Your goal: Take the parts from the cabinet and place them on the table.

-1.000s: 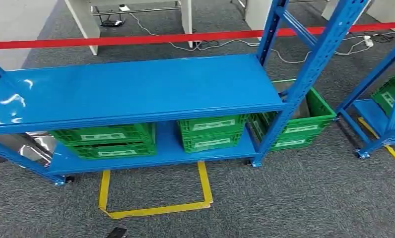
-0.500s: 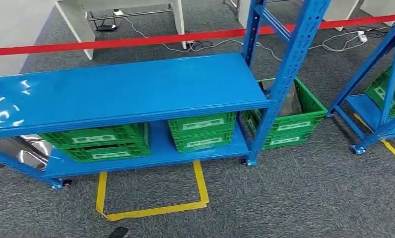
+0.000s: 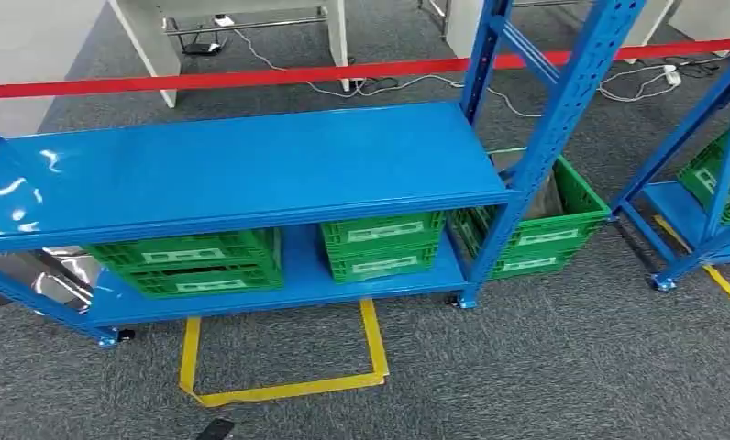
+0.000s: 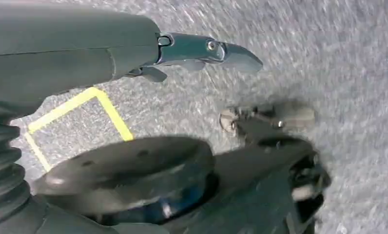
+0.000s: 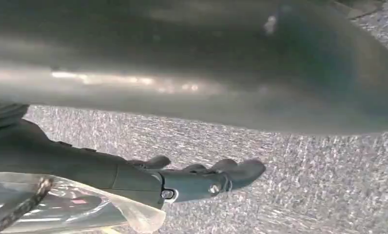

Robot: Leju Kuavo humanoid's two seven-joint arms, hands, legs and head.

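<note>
A blue steel shelving rack [image 3: 242, 170] stands on grey carpet [image 3: 545, 367]; its glossy middle shelf is bare. On the lowest shelf of the rack sit two stacks of green plastic crates with white labels, one under the left half [image 3: 192, 261] and one under the right half [image 3: 384, 243]. A further stack of two green plastic crates [image 3: 549, 234] sits on the carpet just beside the rack's right front post. A red barrier band [image 3: 251, 77] runs behind the rack, and a yellow tape rectangle [image 3: 283, 362] lies on the carpet in front of it. The left hand [image 4: 182, 51] hangs over the carpet, fingers stretched out with nothing in them. The right hand [image 5: 197, 178] hangs likewise, and a clear plastic bag [image 5: 70, 207] with a dark strip inside lies against its underside; I cannot tell whether the hand grips the bag
</note>
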